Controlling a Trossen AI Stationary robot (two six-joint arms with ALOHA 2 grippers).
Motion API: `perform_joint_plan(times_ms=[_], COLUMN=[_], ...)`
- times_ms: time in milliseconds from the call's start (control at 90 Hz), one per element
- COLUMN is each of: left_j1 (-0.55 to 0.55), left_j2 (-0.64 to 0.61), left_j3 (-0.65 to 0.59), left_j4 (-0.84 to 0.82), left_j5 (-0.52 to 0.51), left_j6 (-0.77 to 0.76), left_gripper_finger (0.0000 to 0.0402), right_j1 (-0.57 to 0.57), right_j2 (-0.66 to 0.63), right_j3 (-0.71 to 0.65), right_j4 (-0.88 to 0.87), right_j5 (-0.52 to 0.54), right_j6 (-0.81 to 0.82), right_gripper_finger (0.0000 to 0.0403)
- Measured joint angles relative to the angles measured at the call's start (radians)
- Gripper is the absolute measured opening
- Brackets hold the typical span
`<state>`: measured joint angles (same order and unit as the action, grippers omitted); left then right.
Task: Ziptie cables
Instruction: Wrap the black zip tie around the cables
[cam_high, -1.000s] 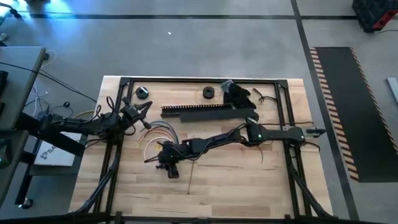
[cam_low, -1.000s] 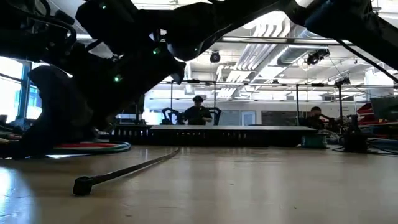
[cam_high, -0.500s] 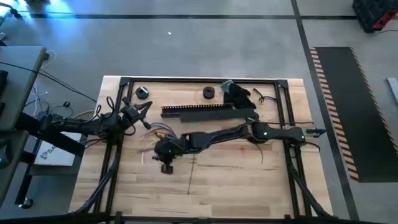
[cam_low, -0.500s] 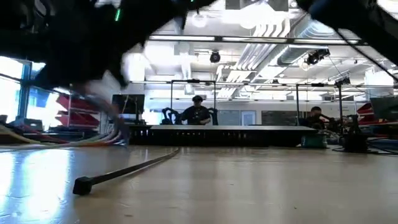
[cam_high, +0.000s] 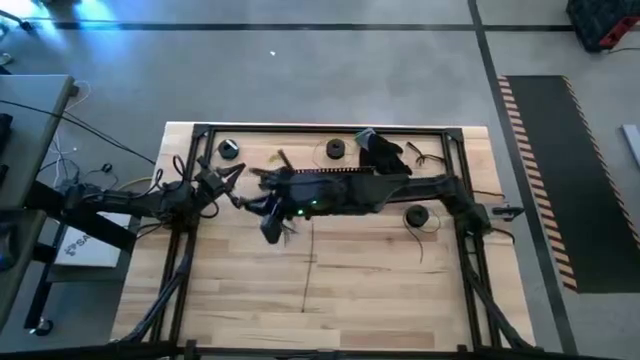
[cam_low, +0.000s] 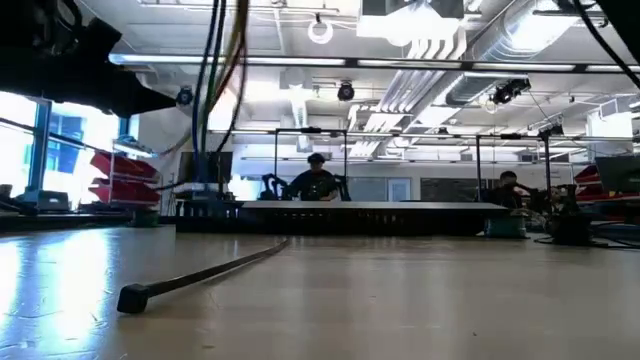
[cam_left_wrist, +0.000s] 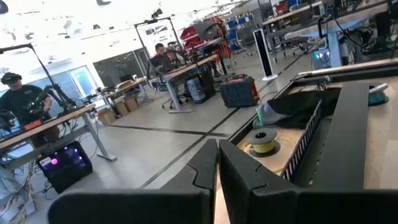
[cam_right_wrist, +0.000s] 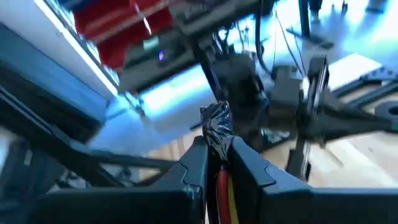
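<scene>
A: High view puts the right hand (cam_high: 272, 222) closed on the cables (cam_right_wrist: 219, 134), lifted off the worktop (cam_high: 380, 285) just beside the left hand (cam_high: 228, 178), whose fingers meet with nothing between them.

B: And the ziptie (cam_low: 200, 275)?

A: It lies flat on the worktop, long axis running toward the front edge, below the right hand. The right hand looks nearer.

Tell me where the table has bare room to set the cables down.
The near half of the table is bare on either side of the ziptie. The far strip is crowded: right gripper holding the cables, left gripper, black duct and spools.
</scene>
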<state>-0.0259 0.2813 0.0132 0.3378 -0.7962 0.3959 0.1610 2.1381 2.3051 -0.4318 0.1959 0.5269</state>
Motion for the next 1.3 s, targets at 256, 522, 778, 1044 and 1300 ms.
perform_joint_plan(times_ms=[256,522,778,1044,1300], left_j1=[0.000,0.000,0.000,0.000,0.000], left_j2=[0.000,0.000,0.000,0.000,0.000], left_j3=[0.000,0.000,0.000,0.000,0.000], left_j4=[-0.012,-0.012,-0.016,-0.027,-0.036], left_j5=[0.000,0.000,0.000,0.001,0.001], left_j6=[0.000,0.000,0.000,0.000,0.000], left_gripper_finger=[0.0000,0.0000,0.0000,0.0000,0.0000], right_j1=[0.012,-0.003,0.017,0.034,0.042], right_j2=[-0.009,0.119,0.143,0.131,0.017], right_j3=[0.000,-0.002,-0.001,-0.287,-0.518], right_j4=[0.020,0.403,0.121,0.123,0.163], right_j5=[-0.007,-0.120,-0.102,-0.170,-0.243], right_j6=[0.088,0.199,0.126,0.130,0.095], right_gripper_finger=[0.0024,0.0024,0.0024,0.0023,0.0024])
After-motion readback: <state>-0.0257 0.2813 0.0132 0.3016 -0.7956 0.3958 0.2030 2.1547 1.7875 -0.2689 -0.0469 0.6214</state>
